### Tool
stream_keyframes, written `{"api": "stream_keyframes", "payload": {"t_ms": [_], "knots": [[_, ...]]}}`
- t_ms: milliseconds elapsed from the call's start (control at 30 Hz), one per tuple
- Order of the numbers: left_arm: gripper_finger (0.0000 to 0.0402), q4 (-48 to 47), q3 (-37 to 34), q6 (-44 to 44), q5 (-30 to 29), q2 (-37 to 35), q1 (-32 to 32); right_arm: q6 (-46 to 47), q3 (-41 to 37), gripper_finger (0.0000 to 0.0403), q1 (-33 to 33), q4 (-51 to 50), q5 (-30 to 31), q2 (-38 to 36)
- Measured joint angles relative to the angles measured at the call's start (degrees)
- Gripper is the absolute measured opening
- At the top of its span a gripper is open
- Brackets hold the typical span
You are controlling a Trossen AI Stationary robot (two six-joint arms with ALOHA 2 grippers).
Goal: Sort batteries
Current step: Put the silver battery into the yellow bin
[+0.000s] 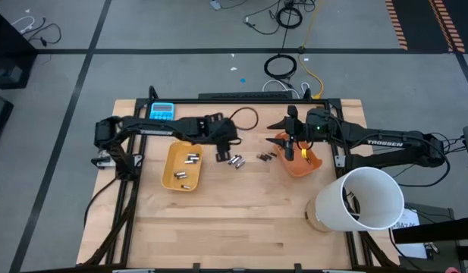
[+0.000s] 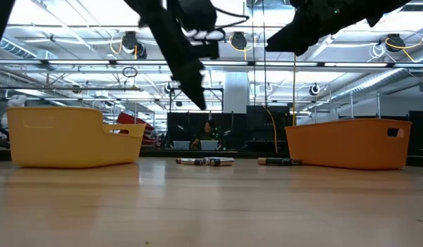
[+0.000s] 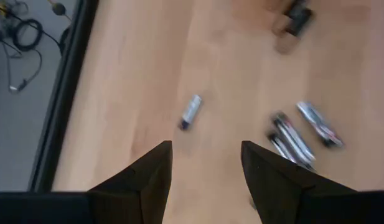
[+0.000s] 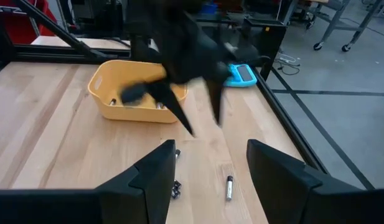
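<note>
Seen from above, the left end effector (image 1: 218, 155) sits just left of the frame's centre, at the right edge of the yellow tray (image 1: 182, 165), with its two dark fingers (image 3: 148, 180) spread apart and nothing between them. Its own camera looks down on bare bench (image 1: 241, 220) where one small battery (image 3: 191, 111) lies alone and a cluster of silvery batteries (image 3: 304, 130) lies to the right of it (blurred, so their count is unclear). In the high view this cluster (image 1: 236, 161) rests at centre frame, with a few dark batteries (image 1: 265, 156) just right of it, near the orange tray (image 1: 303, 164). Several silvery batteries (image 1: 190, 160) already lie inside the yellow tray. The right end effector (image 1: 288, 149) hovers over the orange tray's left rim, right of centre, its fingers (image 4: 157, 174) apart and empty. A blue calculator (image 1: 162, 111) sits at the bench's upper left, and a large white cup (image 1: 362, 199) stands lower right.
</note>
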Motion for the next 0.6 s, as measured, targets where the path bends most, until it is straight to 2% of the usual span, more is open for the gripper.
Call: {"api": "stream_keyframes", "payload": {"t_ms": [267, 600], "knots": [[0.0200, 11.8, 0.0, 7.4, 4.7, 8.7, 5.0, -0.5, 0.0, 0.0189, 0.6, -0.1, 0.0, 0.0], [0.0200, 12.8, 0.0, 7.2, 8.7, 13.7, 9.0, -0.8, 0.0, 0.0189, 0.6, -0.2, 0.0, 0.0]]}}
